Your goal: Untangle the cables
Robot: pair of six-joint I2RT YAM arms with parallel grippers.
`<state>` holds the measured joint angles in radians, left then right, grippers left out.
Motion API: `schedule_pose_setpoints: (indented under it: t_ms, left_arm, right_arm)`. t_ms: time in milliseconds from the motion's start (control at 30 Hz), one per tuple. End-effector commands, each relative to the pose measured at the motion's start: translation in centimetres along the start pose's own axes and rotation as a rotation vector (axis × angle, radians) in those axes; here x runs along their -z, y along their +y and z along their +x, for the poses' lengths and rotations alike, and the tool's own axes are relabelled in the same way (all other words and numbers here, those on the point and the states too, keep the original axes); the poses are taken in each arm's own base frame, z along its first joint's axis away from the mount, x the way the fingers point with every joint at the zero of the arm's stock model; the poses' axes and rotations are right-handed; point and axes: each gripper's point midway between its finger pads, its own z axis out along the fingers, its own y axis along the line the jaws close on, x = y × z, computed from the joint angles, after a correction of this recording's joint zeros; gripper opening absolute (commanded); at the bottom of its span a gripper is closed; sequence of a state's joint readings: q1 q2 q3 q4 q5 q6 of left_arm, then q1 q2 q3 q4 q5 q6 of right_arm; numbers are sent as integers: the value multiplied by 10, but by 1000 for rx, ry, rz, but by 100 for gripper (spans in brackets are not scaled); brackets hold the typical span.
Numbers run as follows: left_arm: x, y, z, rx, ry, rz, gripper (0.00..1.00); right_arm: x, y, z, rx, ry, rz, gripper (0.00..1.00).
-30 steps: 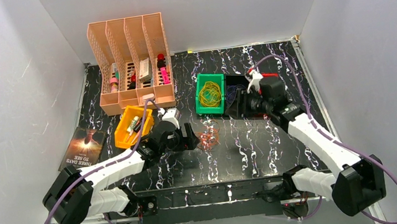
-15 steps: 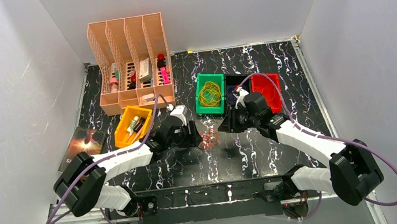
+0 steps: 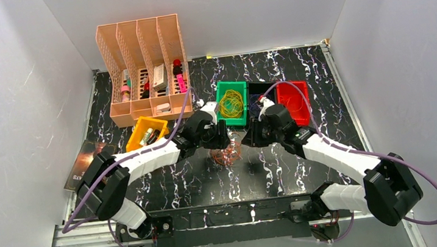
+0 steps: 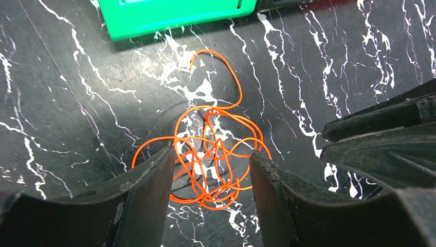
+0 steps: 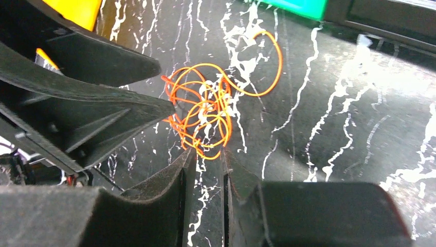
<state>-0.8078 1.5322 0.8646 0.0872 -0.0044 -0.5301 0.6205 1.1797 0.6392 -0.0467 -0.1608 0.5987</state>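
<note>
1. We see the orange cables (image 4: 213, 154) in a tangle on the worktop (image 3: 258, 177), just on the near side of the green bin (image 4: 175, 18).
2. Our left fingers (image 4: 149, 190) stand apart, one on each side of the tangle.
3. Our right fingers (image 5: 169, 195) are almost together at its edge. We cannot tell if they hold a wire.

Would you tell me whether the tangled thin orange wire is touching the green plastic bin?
Apart. The left wrist view shows bare black marbled tabletop between the orange wire and the green bin.
</note>
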Motion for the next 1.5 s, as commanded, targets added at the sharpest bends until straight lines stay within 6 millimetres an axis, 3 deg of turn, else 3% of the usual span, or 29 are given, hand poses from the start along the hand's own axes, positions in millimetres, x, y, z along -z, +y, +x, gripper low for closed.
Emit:
schedule_pose_setpoints:
  t_ms: [0, 200, 367, 533, 867, 1367, 1467]
  left_arm:
    - [7, 5, -7, -94, 26, -34, 54]
    - [-1, 4, 0, -158, 112, 0, 53]
    - [-14, 0, 0, -155, 147, 52, 53]
    - [-24, 11, -3, -167, 172, 13, 53]
    - [-25, 8, 9, -160, 218, 75, 50]
    - [-34, 13, 21, -184, 272, 74, 26]
    - [-33, 14, 22, -186, 275, 74, 18]
  right_arm:
    - [13, -7, -16, 18, -91, 69, 31]
    - [23, -4, -23, 24, -145, 59, 31]
    - [20, -7, -22, 25, -137, 68, 30]
    - [19, -4, -24, 29, -127, 62, 30]
    - [14, -8, -19, 27, -103, 73, 30]
    - [5, -10, -11, 27, -62, 66, 30]
    - [5, -11, -10, 27, -60, 68, 30]
